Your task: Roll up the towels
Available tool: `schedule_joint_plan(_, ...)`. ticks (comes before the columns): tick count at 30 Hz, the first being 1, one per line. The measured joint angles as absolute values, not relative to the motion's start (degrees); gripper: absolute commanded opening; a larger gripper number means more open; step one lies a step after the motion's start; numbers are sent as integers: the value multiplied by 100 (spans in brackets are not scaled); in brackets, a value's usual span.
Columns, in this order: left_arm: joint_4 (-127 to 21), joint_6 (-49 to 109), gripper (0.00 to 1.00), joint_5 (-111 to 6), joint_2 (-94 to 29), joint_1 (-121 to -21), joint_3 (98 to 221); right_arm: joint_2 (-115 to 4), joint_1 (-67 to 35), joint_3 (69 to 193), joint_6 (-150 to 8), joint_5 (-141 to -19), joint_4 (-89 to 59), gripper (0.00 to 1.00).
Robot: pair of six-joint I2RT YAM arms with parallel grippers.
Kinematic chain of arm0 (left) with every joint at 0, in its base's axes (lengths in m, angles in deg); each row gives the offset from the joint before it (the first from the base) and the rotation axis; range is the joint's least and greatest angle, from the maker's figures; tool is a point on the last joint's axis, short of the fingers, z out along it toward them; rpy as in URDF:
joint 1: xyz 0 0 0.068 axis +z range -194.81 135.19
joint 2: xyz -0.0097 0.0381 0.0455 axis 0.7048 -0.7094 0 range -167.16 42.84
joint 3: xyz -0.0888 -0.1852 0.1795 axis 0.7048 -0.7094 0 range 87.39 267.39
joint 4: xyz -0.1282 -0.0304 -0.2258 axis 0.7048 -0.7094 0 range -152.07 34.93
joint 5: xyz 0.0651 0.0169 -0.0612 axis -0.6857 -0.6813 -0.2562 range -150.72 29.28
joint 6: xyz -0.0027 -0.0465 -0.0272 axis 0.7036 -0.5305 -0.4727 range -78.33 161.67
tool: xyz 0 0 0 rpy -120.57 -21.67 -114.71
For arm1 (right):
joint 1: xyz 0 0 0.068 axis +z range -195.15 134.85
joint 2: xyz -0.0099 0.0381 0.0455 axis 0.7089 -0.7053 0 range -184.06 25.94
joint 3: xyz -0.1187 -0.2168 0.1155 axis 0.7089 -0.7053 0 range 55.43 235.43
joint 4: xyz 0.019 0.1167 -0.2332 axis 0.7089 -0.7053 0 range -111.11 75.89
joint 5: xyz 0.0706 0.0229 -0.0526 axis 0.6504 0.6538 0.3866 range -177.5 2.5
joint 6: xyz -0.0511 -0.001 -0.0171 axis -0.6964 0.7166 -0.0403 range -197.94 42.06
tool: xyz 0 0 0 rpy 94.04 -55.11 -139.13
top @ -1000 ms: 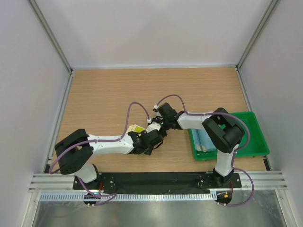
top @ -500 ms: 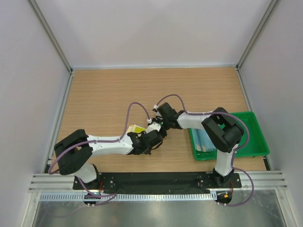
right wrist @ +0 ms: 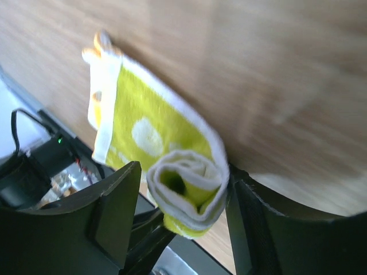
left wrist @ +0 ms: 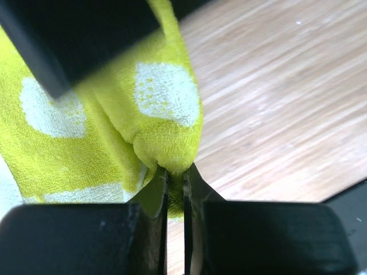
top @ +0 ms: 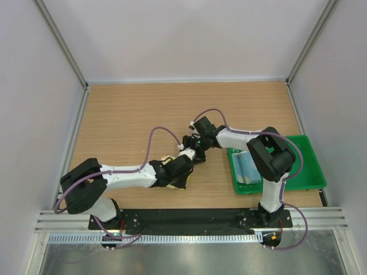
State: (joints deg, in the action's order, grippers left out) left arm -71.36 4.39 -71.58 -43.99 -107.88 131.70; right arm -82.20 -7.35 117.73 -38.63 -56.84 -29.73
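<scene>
The yellow towel (left wrist: 166, 109), lime-green with pale patches, hangs between my two grippers just above the wooden table. My left gripper (left wrist: 175, 172) is shut on a folded edge of it. In the right wrist view one end of the towel is wound into a loose roll (right wrist: 189, 189) that sits between the jaws of my right gripper (right wrist: 183, 172). Those jaws stand open: the right finger touches the roll and the left finger is apart from it. In the top view both grippers meet at mid-table, left (top: 176, 172) and right (top: 192, 151), with only a sliver of the towel (top: 167, 159) showing. The light blue towel (top: 248, 166) lies rolled in the tray.
The green plastic tray (top: 304, 166) stands at the right edge of the table beside the right arm. Grey walls and an aluminium frame enclose the table on three sides. The arm bases are at the near edge.
My left gripper has closed on the towel. My right wrist has shifted slightly right and away. The yellow towel shows less from above.
</scene>
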Motion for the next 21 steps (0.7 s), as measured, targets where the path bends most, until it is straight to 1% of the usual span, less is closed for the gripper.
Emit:
schedule_joint_plan(2, -7012, 395, 0, -6939, -4368, -10740, 13114, -8220, -881, 11941, -3946, -5925, -3259, 67)
schedule_joint_plan(5, -6747, 266, 0, -6572, -4248, -10629, 12934, -8130, -1115, 12129, -4077, -6423, -3703, 79)
schedule_joint_plan(7, -6498, 124, 0, -6181, -4104, -10484, 12714, -8056, -1185, 12289, -4186, -6843, -4109, 84)
schedule_joint_plan(8, -6415, 22, 0, -5969, -4034, -10386, 12611, -8032, -1227, 12424, -4215, -7031, -4356, 93)
schedule_joint_plan(9, -6387, -46, 0, -5818, -3977, -10320, 12561, -7975, -1259, 12525, -4228, -7210, -4516, 99)
schedule_joint_plan(14, -6197, -505, 0, -5134, -3457, -10021, 12213, -7079, -1257, 12488, -4267, -7689, -4627, 99)
schedule_joint_plan(17, -5724, -888, 0, -4723, -3033, -9798, 11734, -6618, -1200, 12431, -4320, -7793, -4424, 100)
schedule_joint_plan(21, -5211, -1373, 0, -4454, -2683, -9534, 11234, -6165, -1150, 12123, -4431, -8025, -4328, 100)
